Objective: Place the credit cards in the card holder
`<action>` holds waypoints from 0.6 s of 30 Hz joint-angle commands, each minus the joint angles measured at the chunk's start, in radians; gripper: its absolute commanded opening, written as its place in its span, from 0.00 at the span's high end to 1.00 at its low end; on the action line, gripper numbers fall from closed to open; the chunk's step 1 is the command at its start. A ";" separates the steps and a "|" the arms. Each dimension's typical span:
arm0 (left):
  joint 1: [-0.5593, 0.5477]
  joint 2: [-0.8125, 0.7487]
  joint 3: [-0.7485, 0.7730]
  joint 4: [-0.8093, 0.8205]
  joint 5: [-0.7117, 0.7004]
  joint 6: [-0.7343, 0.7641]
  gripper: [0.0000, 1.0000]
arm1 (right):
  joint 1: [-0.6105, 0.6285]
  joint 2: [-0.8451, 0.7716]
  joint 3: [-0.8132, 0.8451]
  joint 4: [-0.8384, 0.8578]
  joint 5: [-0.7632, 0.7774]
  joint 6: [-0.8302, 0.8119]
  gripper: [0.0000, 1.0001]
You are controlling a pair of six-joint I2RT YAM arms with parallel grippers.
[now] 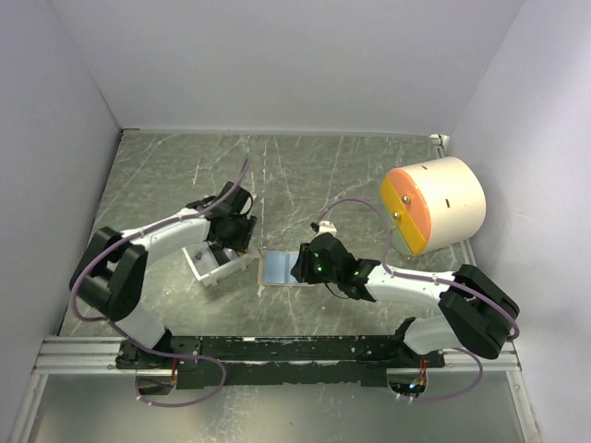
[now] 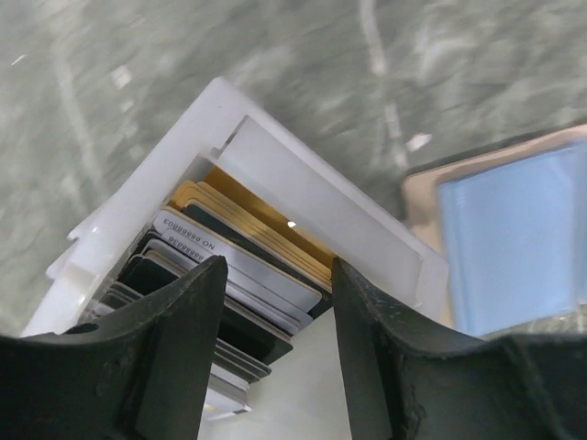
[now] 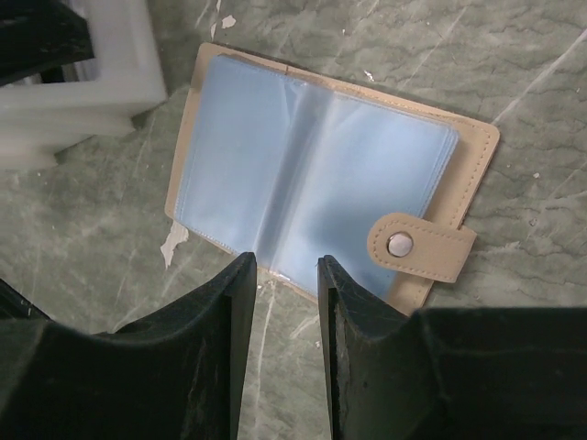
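Note:
The tan card holder (image 3: 468, 165) lies open on the table, its clear bluish pockets (image 3: 303, 174) face up and its snap tab (image 3: 422, 246) folded over the right page. It also shows in the top view (image 1: 277, 268). My right gripper (image 3: 282, 266) is open and empty, its tips at the holder's near edge. Several credit cards (image 2: 234, 275), black, grey, white and yellow, stand stacked in a white tray (image 2: 293, 174). My left gripper (image 2: 275, 275) is open just above the card stack, holding nothing.
The white tray (image 1: 211, 266) sits just left of the card holder. A large cream cylinder with an orange and yellow face (image 1: 434, 205) lies at the right back. White walls close in the marbled table on three sides.

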 commanded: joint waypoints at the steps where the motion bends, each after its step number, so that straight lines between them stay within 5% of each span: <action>1: -0.067 0.088 0.098 0.082 0.153 0.137 0.42 | -0.003 0.000 -0.003 0.018 0.015 0.020 0.67; 8: -0.150 0.036 0.120 0.077 0.135 0.130 0.44 | -0.004 0.010 -0.013 0.028 0.011 0.032 0.67; 14: -0.141 -0.116 0.187 -0.199 -0.162 -0.329 0.35 | -0.004 0.038 -0.022 0.051 -0.002 0.035 0.67; 18: -0.124 -0.229 0.140 -0.322 -0.165 -0.587 0.32 | -0.004 0.059 -0.021 0.060 -0.009 0.033 0.67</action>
